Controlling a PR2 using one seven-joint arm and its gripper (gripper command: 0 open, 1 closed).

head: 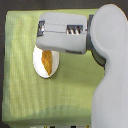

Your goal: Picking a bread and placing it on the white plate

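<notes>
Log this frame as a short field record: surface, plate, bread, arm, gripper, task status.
surface: green cloth covering the table
plate: white plate, upper part hidden under the arm
bread: bread lying on the plate, top end hidden by the arm
arm: grey arm coming in from the exterior view's right
gripper: gripper above the plate; whether it is open or shut cannot be told
task status: bread appears placed on the plate

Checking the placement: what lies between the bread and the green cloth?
In the exterior view, the white plate lies between the bread and the cloth.
</notes>
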